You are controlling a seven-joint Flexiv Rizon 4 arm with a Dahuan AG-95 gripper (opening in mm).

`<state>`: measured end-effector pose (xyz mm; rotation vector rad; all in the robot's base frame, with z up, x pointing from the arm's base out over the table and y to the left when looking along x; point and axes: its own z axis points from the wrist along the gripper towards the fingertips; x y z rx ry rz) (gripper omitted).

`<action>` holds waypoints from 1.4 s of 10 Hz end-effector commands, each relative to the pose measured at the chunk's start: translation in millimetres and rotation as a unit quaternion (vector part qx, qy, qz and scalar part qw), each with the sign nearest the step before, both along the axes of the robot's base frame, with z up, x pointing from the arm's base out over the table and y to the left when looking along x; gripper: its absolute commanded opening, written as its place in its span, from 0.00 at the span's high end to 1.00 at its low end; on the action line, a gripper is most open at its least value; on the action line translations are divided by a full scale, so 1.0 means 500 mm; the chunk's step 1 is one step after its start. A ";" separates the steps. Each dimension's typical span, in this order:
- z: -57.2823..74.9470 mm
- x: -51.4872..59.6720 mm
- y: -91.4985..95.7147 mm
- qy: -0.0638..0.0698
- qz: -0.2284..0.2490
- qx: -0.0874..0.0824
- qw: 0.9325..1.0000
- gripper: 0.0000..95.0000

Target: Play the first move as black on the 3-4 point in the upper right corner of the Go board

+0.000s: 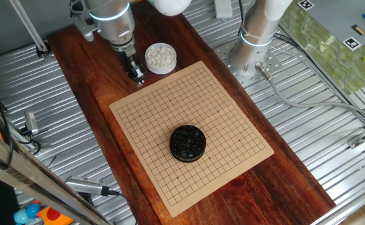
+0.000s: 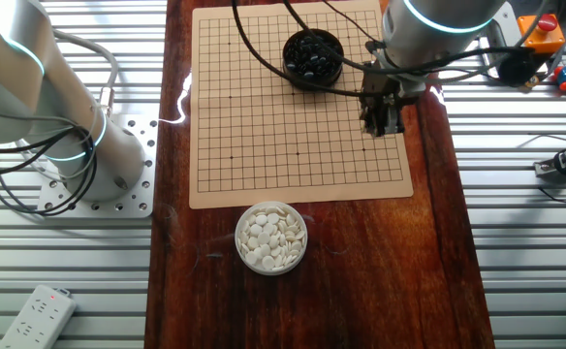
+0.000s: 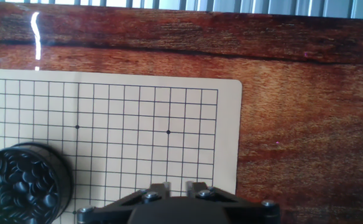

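Observation:
The Go board [image 1: 220,119] [image 2: 264,136] [image 3: 138,112] lies on the dark wooden tabletop. No stone shows on its grid. The black stones fill a round black bowl [image 1: 187,143] [image 2: 312,55] [image 3: 20,183] that stands on the board. My gripper [image 1: 137,76] [image 2: 382,118] [image 3: 176,185] hangs over the board's edge near a corner, well away from that bowl. In the hand view its fingers [image 3: 160,186] stand a narrow gap apart. The board shows through the gap and nothing is between them.
A white bowl of white stones [image 1: 160,57] [image 2: 271,237] sits on the wood just off the board. My robot arm's base [image 1: 248,53] [image 2: 89,165] is bolted beside the table. A power strip [image 2: 36,315] lies on the metal slats.

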<state>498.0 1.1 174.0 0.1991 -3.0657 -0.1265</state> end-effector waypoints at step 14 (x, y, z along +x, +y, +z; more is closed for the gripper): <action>0.002 0.000 0.000 -0.002 0.012 -0.002 1.000 1.00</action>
